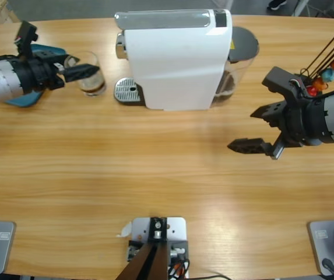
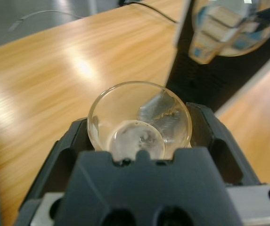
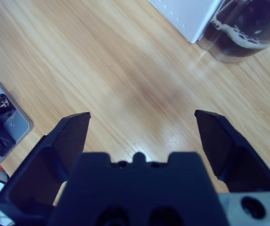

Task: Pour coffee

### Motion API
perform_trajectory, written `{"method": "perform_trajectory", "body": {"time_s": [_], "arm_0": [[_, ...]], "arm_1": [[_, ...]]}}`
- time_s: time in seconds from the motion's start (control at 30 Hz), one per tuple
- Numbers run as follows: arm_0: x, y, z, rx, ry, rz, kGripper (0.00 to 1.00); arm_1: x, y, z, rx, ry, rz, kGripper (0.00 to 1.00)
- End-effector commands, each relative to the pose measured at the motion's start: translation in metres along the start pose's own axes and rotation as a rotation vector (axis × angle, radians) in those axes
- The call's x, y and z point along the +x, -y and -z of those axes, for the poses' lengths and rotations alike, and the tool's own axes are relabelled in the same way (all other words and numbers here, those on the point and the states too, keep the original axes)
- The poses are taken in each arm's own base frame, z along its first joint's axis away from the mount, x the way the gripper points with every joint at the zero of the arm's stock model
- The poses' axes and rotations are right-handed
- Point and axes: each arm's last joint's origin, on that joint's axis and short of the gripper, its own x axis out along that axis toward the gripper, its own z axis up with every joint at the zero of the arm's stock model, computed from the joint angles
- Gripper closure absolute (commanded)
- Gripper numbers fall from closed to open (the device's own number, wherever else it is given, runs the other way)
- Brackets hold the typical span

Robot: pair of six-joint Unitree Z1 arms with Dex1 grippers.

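The coffee point(image 1: 92, 87) is a shallow dark brown layer at the bottom of one small clear glass tumbler point(image 1: 91, 73), with the walls above it see-through and empty. The tumbler is held in the air over the far left of the counter point(image 1: 155, 169), just left of the drip grate point(image 1: 127, 90) of the single white coffee machine point(image 1: 175, 58). The left gripper point(image 1: 85, 71) comes in from the left edge, and its fingers point(image 1: 76, 71) are closed around the tumbler; in the left wrist view the glass point(image 2: 139, 120) sits between both black fingers point(image 2: 71, 141), its round rim facing the camera. A blue object point(image 1: 38, 55) lies behind that arm, mostly hidden. The right gripper point(image 1: 257, 128) is at the right side over bare counter, well apart from the machine, its two fingers point(image 3: 69, 136) spread wide with nothing between them. Behind it, several thin black rods point(image 1: 330, 46) slant up to the right edge, carrying coloured round capsules point(image 1: 328, 74): one orange, one blue and one red can be counted, with others partly hidden. A dark clear tank point(image 1: 236, 70) sits at the machine's right side.
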Motion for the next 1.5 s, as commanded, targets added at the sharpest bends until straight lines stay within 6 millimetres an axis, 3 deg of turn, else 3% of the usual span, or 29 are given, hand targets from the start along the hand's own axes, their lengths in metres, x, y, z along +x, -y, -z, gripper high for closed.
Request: {"method": "perform_trajectory", "body": {"time_s": [0.03, 0.27, 0.43, 0.87, 1.07, 1.37, 1.4, 1.5], "arm_0": [[-0.039, -0.015, -0.012, 0.033, 0.041, -0.295, 0.612], [-0.061, -0.052, -0.003, -0.087, 0.041, -0.458, 0.612], [-0.065, -0.079, 0.004, -0.161, 0.037, -0.55, 0.612], [-0.044, -0.146, 0.025, -0.283, 0.013, -0.66, 0.607], [-0.032, -0.157, 0.033, -0.302, -0.013, -0.636, 0.604], [-0.022, -0.157, 0.048, -0.329, -0.054, -0.596, 0.584], [-0.022, -0.153, 0.048, -0.324, -0.052, -0.59, 0.52], [-0.027, -0.143, 0.042, -0.298, -0.043, -0.58, 0.161]], "arm_1": [[0.002, -0.001, 0.004, 0.011, -0.022, 0.0, 0.0], [0.001, -0.001, 0.005, 0.01, -0.016, -0.001, 0.0], [0.003, -0.001, 0.004, 0.011, -0.02, -0.003, 0.0], [0.008, -0.001, 0.003, 0.015, -0.039, -0.026, 0.0], [0.009, -0.001, 0.003, 0.017, -0.05, -0.025, 0.0], [0.008, -0.001, 0.004, 0.017, -0.049, -0.025, 0.0], [0.008, -0.001, 0.004, 0.016, -0.048, -0.025, 0.0], [0.008, -0.001, 0.004, 0.018, -0.047, -0.024, 0.0]]}}
